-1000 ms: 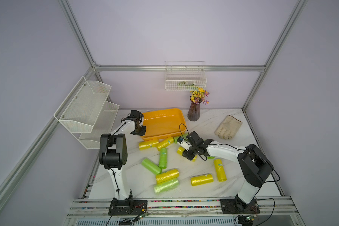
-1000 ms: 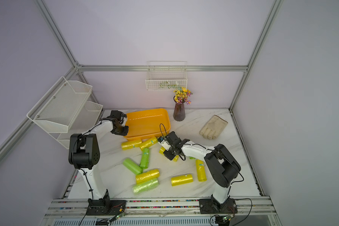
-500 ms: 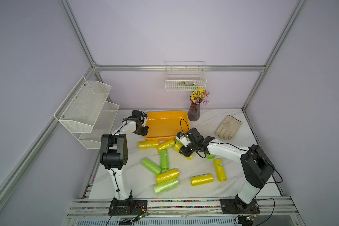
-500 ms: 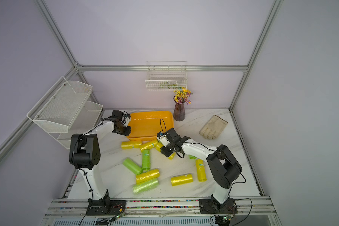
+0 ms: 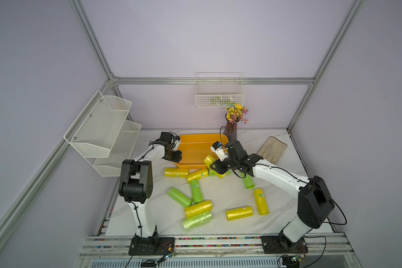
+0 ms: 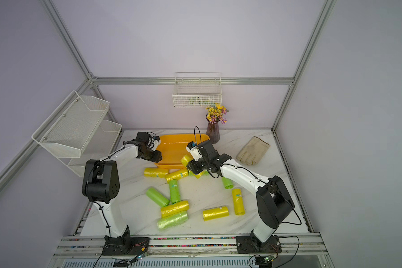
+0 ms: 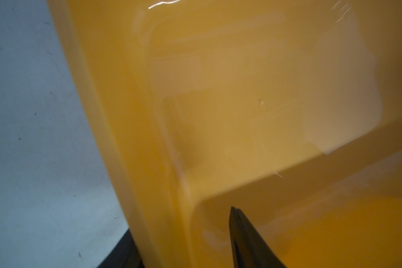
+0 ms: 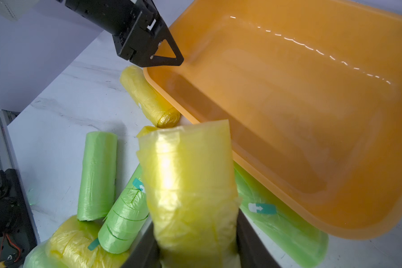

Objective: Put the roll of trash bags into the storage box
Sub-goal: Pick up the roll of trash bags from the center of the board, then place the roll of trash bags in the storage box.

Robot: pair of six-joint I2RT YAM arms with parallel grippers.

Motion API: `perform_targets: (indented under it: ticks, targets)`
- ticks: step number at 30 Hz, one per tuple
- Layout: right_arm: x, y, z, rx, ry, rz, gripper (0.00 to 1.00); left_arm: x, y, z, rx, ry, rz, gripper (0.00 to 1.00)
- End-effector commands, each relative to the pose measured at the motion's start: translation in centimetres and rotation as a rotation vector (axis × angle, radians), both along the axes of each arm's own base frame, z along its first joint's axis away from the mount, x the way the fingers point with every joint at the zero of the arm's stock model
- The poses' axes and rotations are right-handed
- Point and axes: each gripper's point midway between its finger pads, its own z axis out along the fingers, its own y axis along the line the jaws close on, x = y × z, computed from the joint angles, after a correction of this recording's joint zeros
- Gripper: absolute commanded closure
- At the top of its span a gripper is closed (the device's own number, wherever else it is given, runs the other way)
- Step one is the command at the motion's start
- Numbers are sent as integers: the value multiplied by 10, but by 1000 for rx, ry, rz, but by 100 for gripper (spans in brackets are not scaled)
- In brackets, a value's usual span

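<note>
The orange storage box (image 5: 195, 148) (image 6: 172, 148) lies at the back middle of the marble table. My right gripper (image 5: 215, 166) (image 6: 192, 166) (image 8: 193, 232) is shut on a yellow roll of trash bags (image 8: 186, 174) (image 5: 209, 160). The roll's far end reaches the box's front right corner, above the rim (image 8: 218, 130). My left gripper (image 5: 175, 157) (image 7: 179, 220) stands astride the box's left wall (image 7: 149, 162), one finger inside and one outside. Its jaws are open and a gap shows beside the inner finger.
Several yellow and green rolls (image 5: 197, 207) lie scattered in front of the box, and a green one (image 8: 283, 227) sits partly under its front edge. A vase of flowers (image 5: 231, 130) and a glove (image 5: 272, 148) are at the back right. A mesh rack (image 5: 107, 130) hangs left.
My right gripper has carried the yellow roll up and back to the box's front right corner. My left gripper, shut on the box's left rim before, has opened its jaws.
</note>
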Motion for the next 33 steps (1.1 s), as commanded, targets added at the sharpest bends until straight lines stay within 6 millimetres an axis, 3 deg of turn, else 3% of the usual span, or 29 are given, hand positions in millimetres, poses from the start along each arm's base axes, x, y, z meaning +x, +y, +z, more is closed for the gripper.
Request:
perform_targets:
  ticks: [1,10,16,24,30,33]
  targets:
    - [14,10,32,139,-31,-39,63,8,-17,53,-61,-151,-28,38]
    - [47,33,46,336,2,-102,63,2,-2,99,-41,-255,75,23]
    - [82,57,50,518,67,-98,62,-14,15,121,-11,-317,164,17]
    - [134,84,41,641,134,-156,63,-38,25,125,-12,-341,226,13]
    - [171,105,22,720,214,-222,63,-50,25,115,-39,-333,249,11]
    - [181,115,8,750,262,-250,62,-57,27,125,-50,-361,260,10]
